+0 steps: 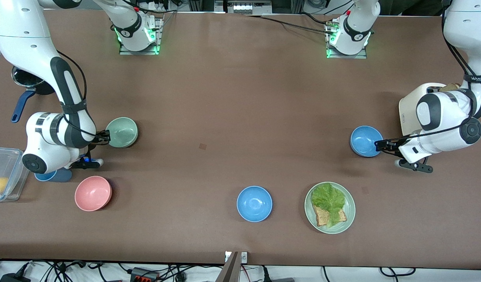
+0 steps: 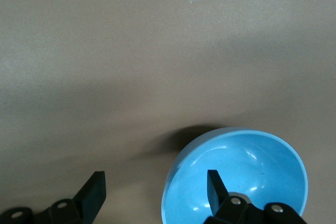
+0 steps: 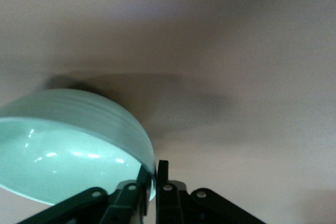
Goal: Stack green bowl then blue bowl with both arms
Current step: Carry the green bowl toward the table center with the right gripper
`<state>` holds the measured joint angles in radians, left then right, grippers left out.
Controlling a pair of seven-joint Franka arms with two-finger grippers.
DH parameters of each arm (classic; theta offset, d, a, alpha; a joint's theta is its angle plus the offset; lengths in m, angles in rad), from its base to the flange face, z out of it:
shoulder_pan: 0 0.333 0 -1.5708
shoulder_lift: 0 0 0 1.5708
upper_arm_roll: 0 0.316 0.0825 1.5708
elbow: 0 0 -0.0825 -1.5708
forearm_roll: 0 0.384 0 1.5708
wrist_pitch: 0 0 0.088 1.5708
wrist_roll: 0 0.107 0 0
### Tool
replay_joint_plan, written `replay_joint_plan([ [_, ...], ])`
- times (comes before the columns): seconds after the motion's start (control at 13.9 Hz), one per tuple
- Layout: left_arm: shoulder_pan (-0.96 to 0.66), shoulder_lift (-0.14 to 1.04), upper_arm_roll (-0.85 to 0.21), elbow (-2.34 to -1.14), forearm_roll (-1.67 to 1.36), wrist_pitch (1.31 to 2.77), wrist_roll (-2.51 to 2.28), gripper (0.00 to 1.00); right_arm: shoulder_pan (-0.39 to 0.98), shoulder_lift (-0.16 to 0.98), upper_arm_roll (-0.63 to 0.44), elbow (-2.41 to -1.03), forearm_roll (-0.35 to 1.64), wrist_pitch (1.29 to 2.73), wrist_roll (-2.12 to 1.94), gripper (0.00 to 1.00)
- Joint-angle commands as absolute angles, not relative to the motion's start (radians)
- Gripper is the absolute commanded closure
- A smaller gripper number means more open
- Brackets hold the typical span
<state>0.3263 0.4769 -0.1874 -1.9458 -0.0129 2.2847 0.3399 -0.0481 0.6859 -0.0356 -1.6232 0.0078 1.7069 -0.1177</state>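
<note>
Now the right claw [image 1: 107, 137] is pinching the rim of the green bowl [image 1: 122, 132], its fingers clamped tight on the wall, at the right arm's end of the table [image 1: 232, 98]. Toward the left arm's end, the left claw [image 1: 379, 145] is standing wide apart astride the rim of the blue bowl [image 1: 363, 140], one finger [image 2: 214, 187] inside the bowl and the other outside, not yet gripping it.

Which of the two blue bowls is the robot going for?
Look toward the left arm's end of the table, beside the white toaster. The blue bowl there has the left gripper straddling its rim, jaws open. The other blue bowl sits untouched beside the lettuce plate.
</note>
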Motion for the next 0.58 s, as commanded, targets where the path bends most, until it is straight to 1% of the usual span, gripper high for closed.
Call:
replay_joint_plan([
  [0.0,0.339,0.497,-0.195,-1.944,0.005,2.307,0.354,0.26,-0.051,0.661,-0.028,-1.649,0.015,1.7,-0.13,1.0],
  [0.14,0.339,0.502,-0.195,-1.944,0.005,2.307,0.353,0.27,-0.045,0.658,-0.025,-1.628,0.026,1.665,-0.13,1.0],
  [0.29,0.341,0.506,-0.195,-1.945,0.005,2.307,0.351,0.29,-0.002,0.643,-0.002,-1.573,0.049,1.625,-0.127,1.0],
  [0.43,0.342,0.511,-0.195,-1.95,0.005,2.307,0.351,0.32,0.027,0.64,0.024,-1.514,0.168,1.589,-0.085,1.0],
  [0.5,0.342,0.509,-0.195,-1.953,0.005,2.309,0.35,0.35,0.055,0.64,0.04,-1.488,0.192,1.592,-0.063,1.0],
])
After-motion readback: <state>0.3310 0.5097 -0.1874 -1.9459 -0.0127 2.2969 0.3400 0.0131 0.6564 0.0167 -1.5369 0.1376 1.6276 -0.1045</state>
